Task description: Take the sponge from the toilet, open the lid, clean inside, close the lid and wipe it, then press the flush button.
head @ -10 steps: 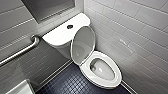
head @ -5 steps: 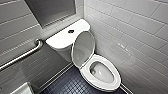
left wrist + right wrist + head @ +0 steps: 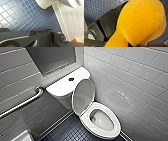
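The white toilet (image 3: pixel 101 119) stands in the corner with its lid (image 3: pixel 83 96) raised against the tank, and the bowl lies open under the seat. The dark flush button (image 3: pixel 71 79) sits in the middle of the tank top. The orange sponge (image 3: pixel 140 23) looms large in the right wrist view, pinched at its narrow waist by my right gripper (image 3: pixel 115 36), which is shut on it. My left gripper (image 3: pixel 50 33) hangs open and empty over the blue tiled floor near the toilet's base (image 3: pixel 45 3). An orange corner of the sponge (image 3: pixel 78 40) shows there too.
A metal grab bar (image 3: pixel 22 103) runs along the left wall beside the tank. White tiled walls (image 3: pixel 135 79) close in on the toilet's right and behind it. Dark blue mosaic floor (image 3: pixel 67 133) lies in front of the bowl.
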{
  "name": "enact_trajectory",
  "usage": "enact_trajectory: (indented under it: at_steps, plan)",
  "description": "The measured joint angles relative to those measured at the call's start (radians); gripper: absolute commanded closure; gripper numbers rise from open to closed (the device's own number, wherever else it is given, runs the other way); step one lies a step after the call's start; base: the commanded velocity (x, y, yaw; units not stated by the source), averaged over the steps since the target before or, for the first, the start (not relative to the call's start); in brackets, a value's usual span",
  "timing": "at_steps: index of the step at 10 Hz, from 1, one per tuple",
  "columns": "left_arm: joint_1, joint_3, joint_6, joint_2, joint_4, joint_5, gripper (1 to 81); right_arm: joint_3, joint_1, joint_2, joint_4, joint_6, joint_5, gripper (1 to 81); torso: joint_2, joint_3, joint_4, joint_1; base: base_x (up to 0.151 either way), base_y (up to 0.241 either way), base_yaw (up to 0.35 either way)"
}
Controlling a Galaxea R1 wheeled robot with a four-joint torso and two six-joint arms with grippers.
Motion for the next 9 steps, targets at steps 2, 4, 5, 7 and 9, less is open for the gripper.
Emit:
enact_trajectory:
  at_steps: [2, 4, 5, 7, 9]
  plan:
    - [-0.074, 0.008, -0.074, -0.018, -0.002, 0.002, 1.0, -0.025, -0.059, 0.029, -0.012, -0.006, 0.047, 81.1, 0.0, 0.0, 0.0, 0.0, 0.0, 0.0, 0.0]
    - [-0.149, 0.033, -0.174, -0.031, -0.003, 0.012, 1.0, -0.097, -0.107, 0.058, -0.015, -0.013, 0.124, 81.1, 0.0, 0.0, 0.0, 0.0, 0.0, 0.0, 0.0]
    - [-0.2, 0.039, -0.226, -0.039, -0.004, 0.011, 1.0, -0.112, -0.137, 0.08, -0.018, -0.017, 0.154, 81.1, 0.0, 0.0, 0.0, 0.0, 0.0, 0.0, 0.0]
    - [-0.29, 0.047, -0.342, -0.059, -0.004, 0.013, 1.0, -0.121, -0.165, 0.135, -0.036, -0.024, 0.172, 81.1, 0.0, 0.0, 0.0, 0.0, 0.0, 0.0, 0.0]
    - [-0.369, 0.05, -0.44, -0.061, -0.004, 0.019, 1.0, -0.154, -0.16, 0.159, -0.04, -0.025, 0.181, 81.1, 0.0, 0.0, 0.0, 0.0, 0.0, 0.0, 0.0]
